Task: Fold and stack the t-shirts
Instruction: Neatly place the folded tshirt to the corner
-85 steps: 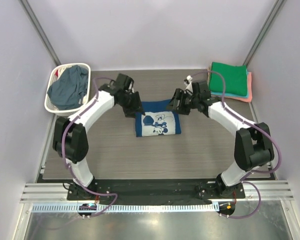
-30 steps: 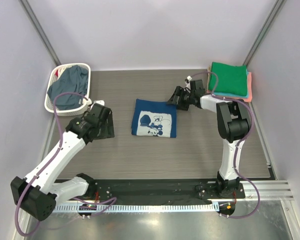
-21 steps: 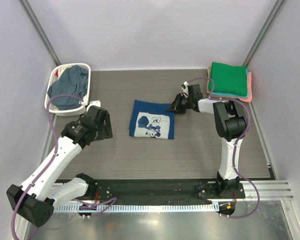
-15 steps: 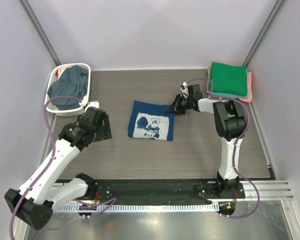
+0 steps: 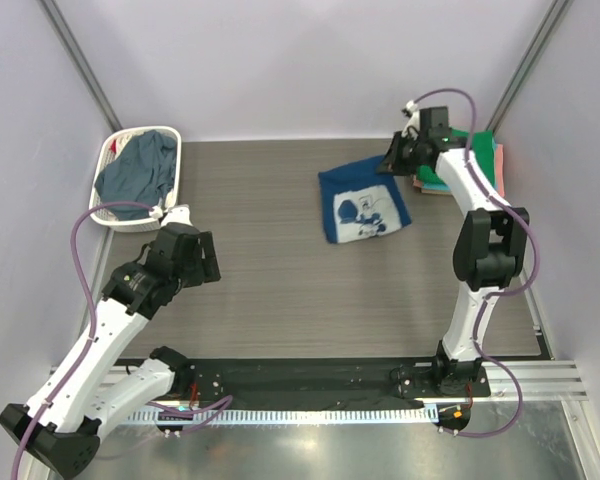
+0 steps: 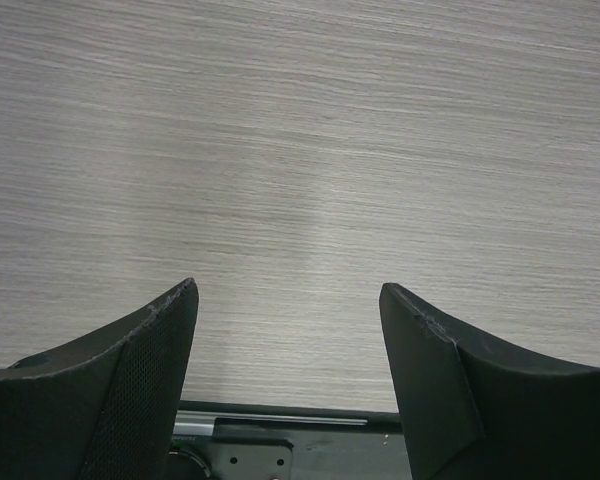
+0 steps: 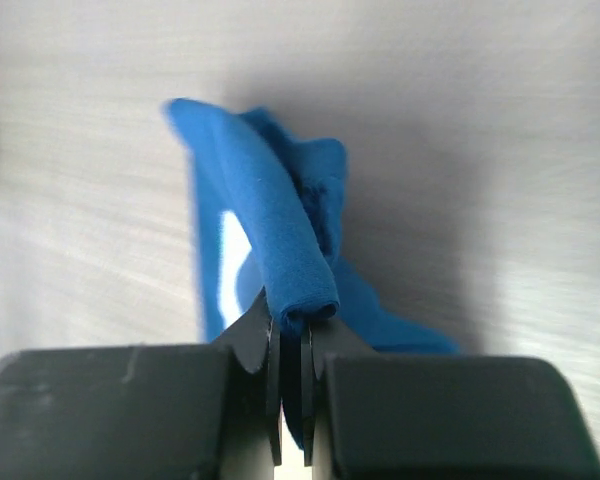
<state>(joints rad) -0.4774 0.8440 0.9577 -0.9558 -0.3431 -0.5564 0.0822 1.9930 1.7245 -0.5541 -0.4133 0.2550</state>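
Note:
The dark blue t-shirt with white cartoon print (image 5: 365, 205) is folded and hangs tilted over the back right of the table. My right gripper (image 5: 393, 160) holds its far right corner next to the stack. In the right wrist view that gripper (image 7: 290, 335) is shut on a rolled fold of the blue shirt (image 7: 270, 220), which hangs away over the table. The green t-shirt (image 5: 482, 150) tops the stack, with a coral edge (image 5: 499, 168) beneath; my right arm hides part of it. My left gripper (image 5: 205, 262) is open over bare table at the near left, nothing between its fingers (image 6: 145, 350).
A white slotted basket (image 5: 105, 165) at the back left holds a crumpled slate grey-blue t-shirt (image 5: 135, 175). The black rail at the table's near edge (image 6: 280, 420) shows just below my left gripper (image 6: 288, 292). Grey walls close in both sides and the back.
My right gripper shut on the blue shirt's edge and carried it from the table's middle to the back right, beside the stack. My left arm drew back toward the near left.

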